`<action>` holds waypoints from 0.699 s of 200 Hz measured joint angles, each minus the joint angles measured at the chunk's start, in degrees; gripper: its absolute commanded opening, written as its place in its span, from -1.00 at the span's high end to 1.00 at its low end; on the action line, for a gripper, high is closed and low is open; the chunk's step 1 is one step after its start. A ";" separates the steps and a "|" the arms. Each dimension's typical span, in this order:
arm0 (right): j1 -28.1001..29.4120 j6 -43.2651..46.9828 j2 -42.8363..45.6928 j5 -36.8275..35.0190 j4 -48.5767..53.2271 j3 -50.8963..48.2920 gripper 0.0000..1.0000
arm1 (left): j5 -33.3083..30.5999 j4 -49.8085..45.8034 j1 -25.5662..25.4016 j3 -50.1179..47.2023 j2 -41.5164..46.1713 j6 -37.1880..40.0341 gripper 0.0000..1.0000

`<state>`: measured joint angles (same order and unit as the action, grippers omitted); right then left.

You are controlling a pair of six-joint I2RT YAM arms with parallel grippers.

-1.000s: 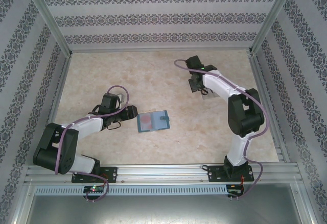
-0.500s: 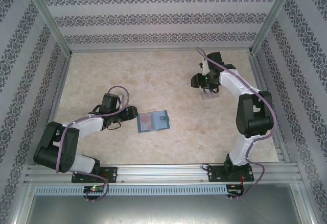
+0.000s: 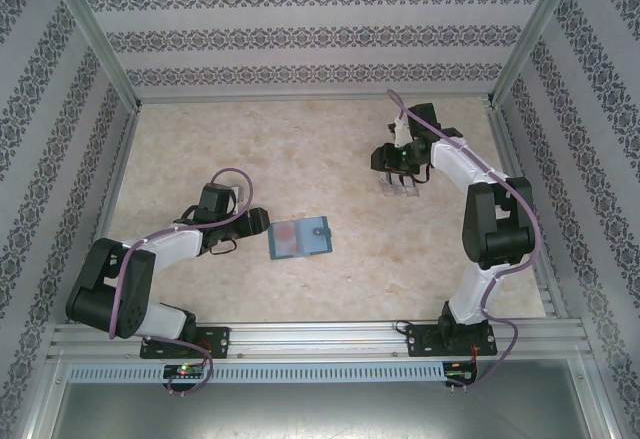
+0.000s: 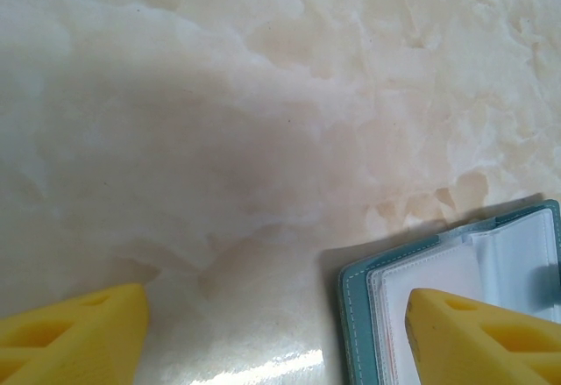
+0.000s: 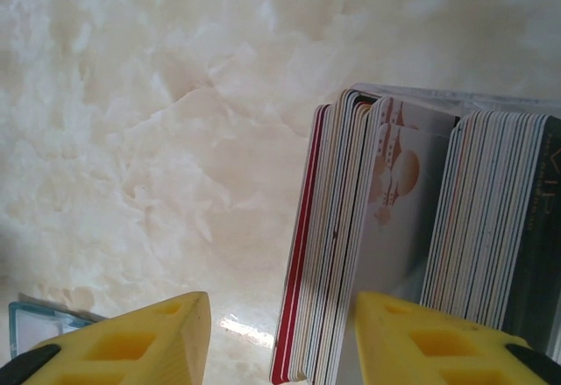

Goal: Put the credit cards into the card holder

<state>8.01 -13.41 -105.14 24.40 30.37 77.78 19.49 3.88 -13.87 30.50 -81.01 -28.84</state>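
The card holder lies open mid-table, a teal wallet with pale inner leaves and a red card on its left leaf. My left gripper stands open at the card holder's left edge. In the left wrist view one yellow fingertip hangs over the card holder; the left gripper has bare table between its fingers. My right gripper hovers open over the clear stand. Upright credit cards fill the stand; the right gripper straddles the leftmost stack, whose outer card is red.
More card stacks stand to the right of the straddled one, with a white printed card between them. Metal frame posts and patterned walls close in the table on three sides. Bare marble-look tabletop lies between the arms.
The right arm shifted slightly left over the clear stand; its jaws have narrowed. The left arm and the card holder have not moved.
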 measured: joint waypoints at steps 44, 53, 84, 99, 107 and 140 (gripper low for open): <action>-0.02 -0.20 0.13 0.09 -0.66 -0.48 0.27 | 0.02 0.00 0.00 0.00 -0.04 0.00 -0.55; -0.04 -0.68 0.50 0.13 -1.11 -1.11 0.35 | 0.02 0.00 0.00 0.00 -0.04 0.00 -0.55; -0.02 -1.25 2.19 0.09 -1.53 -2.34 0.43 | 0.00 0.00 0.00 0.00 -0.11 0.00 -0.55; 0.00 -1.31 3.17 -0.98 -1.75 -2.56 0.38 | 0.00 0.02 0.00 0.00 -0.20 0.00 -0.55; 0.00 -1.33 3.76 -2.01 -1.75 -2.73 0.36 | -0.02 0.02 0.00 0.00 -0.22 0.00 -0.55; 0.02 -1.03 5.27 -10.32 -1.09 -2.95 0.20 | 0.02 0.07 0.00 0.00 -0.26 0.00 -0.55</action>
<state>8.03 -14.44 -99.88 14.09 29.28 74.83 19.51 3.95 -13.87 30.50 -81.28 -28.84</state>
